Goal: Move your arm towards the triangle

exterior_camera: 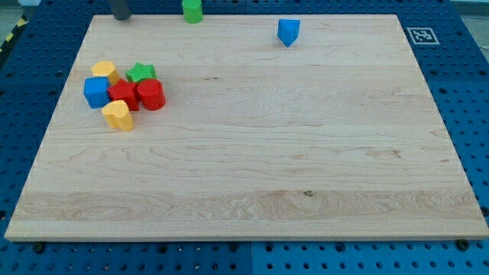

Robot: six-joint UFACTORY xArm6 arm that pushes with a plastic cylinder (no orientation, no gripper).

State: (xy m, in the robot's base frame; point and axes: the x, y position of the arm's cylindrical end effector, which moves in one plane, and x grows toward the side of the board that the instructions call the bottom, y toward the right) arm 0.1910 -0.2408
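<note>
**Blocks on the wooden desk**

The wooden desk carries a cluster at the view's left: yellow block, green star, blue block, two red blocks, yellow block. Well apart, at the top edge, stand a green block and a blue triangle.

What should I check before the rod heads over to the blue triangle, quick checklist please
1. Blue triangle in view, near the view's top: ok.
2. My tip in view, at the board's top edge, left of the green block: ok.
3. Straight path clear: not ok, the green block sits between my tip and the triangle.
4. Cluster including the red cylinder away from the path: ok.
5. Triangle on the wooden board, clear of its edge: ok.
</note>
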